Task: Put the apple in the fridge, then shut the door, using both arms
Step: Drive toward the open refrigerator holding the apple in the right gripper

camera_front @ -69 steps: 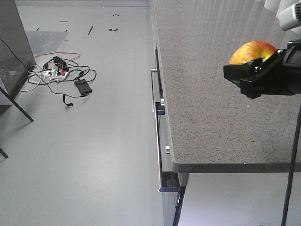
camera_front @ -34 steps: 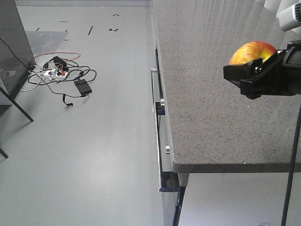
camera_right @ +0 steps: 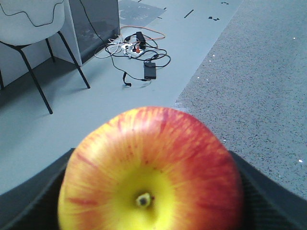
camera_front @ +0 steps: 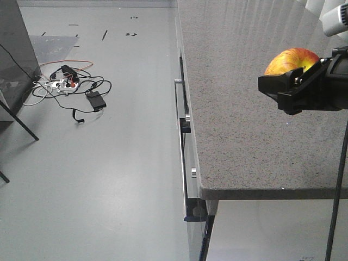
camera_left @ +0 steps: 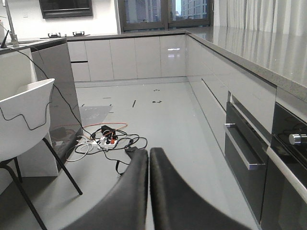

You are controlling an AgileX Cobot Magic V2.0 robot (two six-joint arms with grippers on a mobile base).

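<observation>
Your right jaws clamping apple [camera_right: 151, 167] over speckled tabletop [camera_front: 234, 109]; your left jaws pressing together, facing cable tangle [camera_left: 108, 141] on floor [camera_left: 168, 120].

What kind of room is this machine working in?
Most likely a kitchen, perhaps a test one: a long speckled stone counter, what looks like a built-in oven with a bar handle, and pale cabinets. The loose tangle of cables hints at a lab.
</observation>
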